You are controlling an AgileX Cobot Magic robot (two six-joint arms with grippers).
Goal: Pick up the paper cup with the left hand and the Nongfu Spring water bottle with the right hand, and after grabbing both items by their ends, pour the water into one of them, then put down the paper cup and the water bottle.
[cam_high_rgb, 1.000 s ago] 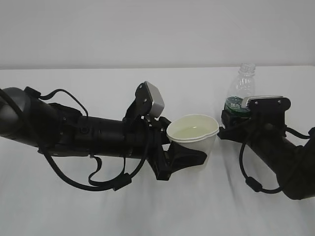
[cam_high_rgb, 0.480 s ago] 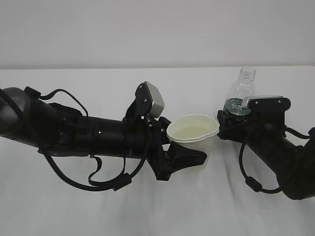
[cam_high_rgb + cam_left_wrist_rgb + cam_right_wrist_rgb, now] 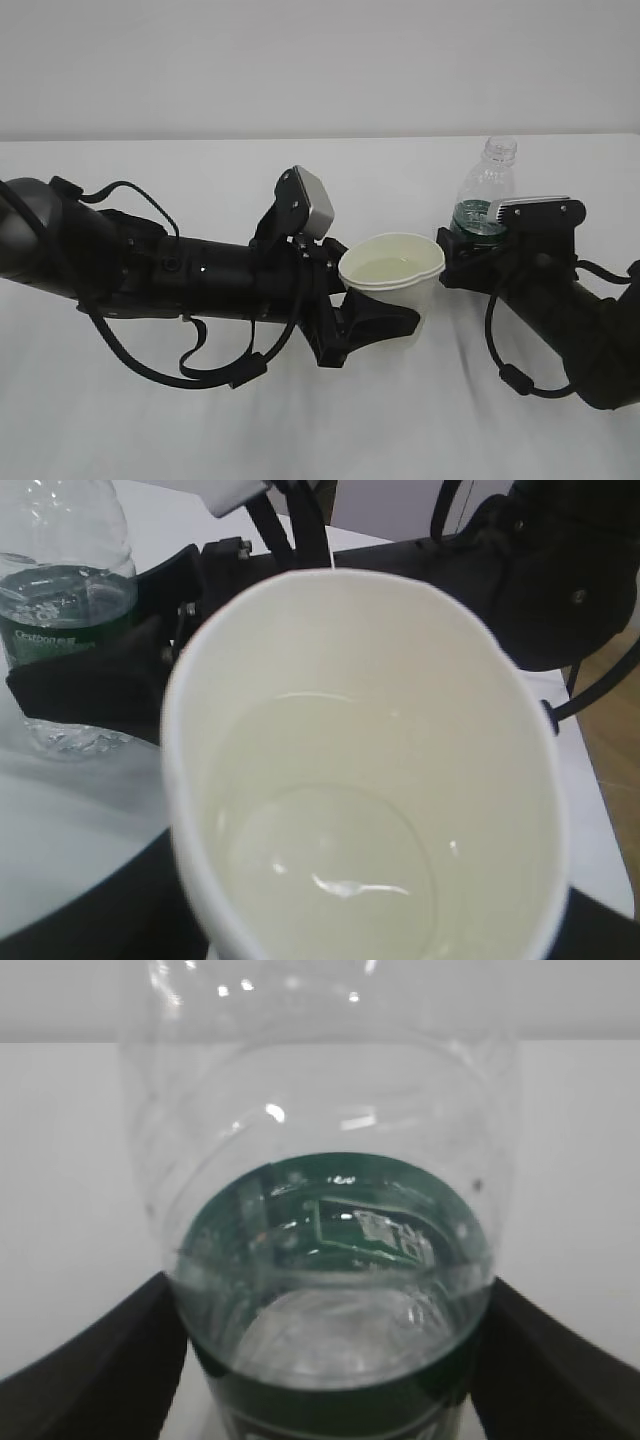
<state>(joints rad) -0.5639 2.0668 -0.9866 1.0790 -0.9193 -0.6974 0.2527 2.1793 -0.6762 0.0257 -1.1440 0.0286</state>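
Note:
The paper cup (image 3: 392,275) is cream-white, upright, and has water in its bottom (image 3: 330,860). My left gripper (image 3: 390,312) is shut on its lower part; a black finger (image 3: 90,910) shows under its rim. To its right the water bottle (image 3: 487,190) stands upright on the table, clear with a dark green label (image 3: 330,1400) and no cap. My right gripper (image 3: 464,252) is open around the label band, one finger (image 3: 90,1360) on each side of the bottle (image 3: 330,1260). The bottle (image 3: 60,610) also shows behind the cup.
The white table (image 3: 300,430) runs back to a plain grey wall. Both black arms lie low over it, the left arm (image 3: 150,270) from the left and the right arm (image 3: 580,330) from the right. The cup and the right gripper are almost touching.
The right gripper's jaws have spread apart. The bottle is still upright and sits in about the same place. The left gripper and cup have not moved.

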